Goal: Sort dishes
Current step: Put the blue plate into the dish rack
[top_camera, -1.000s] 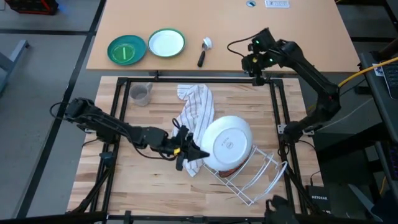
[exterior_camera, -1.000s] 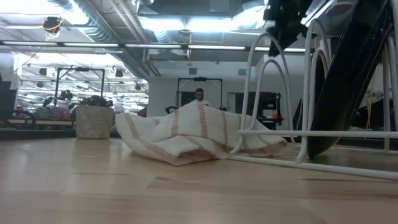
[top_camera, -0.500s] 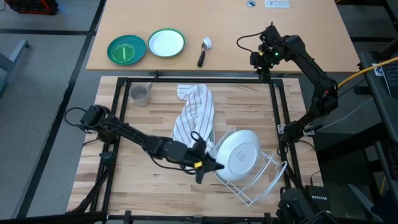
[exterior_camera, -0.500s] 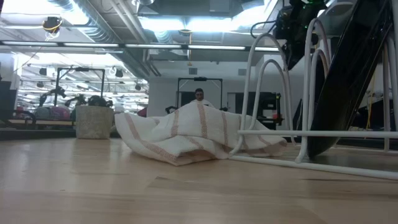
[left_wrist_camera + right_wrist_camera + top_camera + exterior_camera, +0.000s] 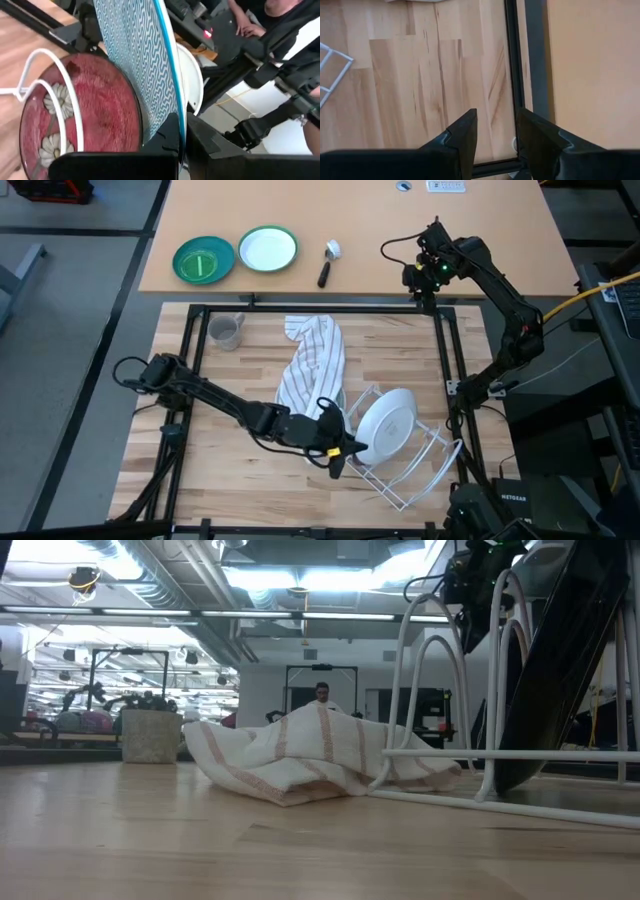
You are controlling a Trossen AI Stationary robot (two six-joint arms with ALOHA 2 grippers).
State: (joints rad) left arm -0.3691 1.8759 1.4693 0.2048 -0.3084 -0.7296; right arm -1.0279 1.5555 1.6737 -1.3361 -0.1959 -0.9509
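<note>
Bare tabletop (image 5: pixel 230 470) lies open left of the wire dish rack (image 5: pixel 425 465). The left gripper (image 5: pixel 345 450), extended low, clamps the light blue plate (image 5: pixel 137 55) upright in the rack beside the dark red plate (image 5: pixel 85 115). The right gripper (image 5: pixel 495 132) hovers parted over the table's far right edge.

You see a pale, matt wood-grain worktop (image 5: pixel 240 470), a white-coated wire rack (image 5: pixel 420 470), a soft striped cloth (image 5: pixel 310 365), and a glossy glazed dark red plate (image 5: pixel 95 115).
</note>
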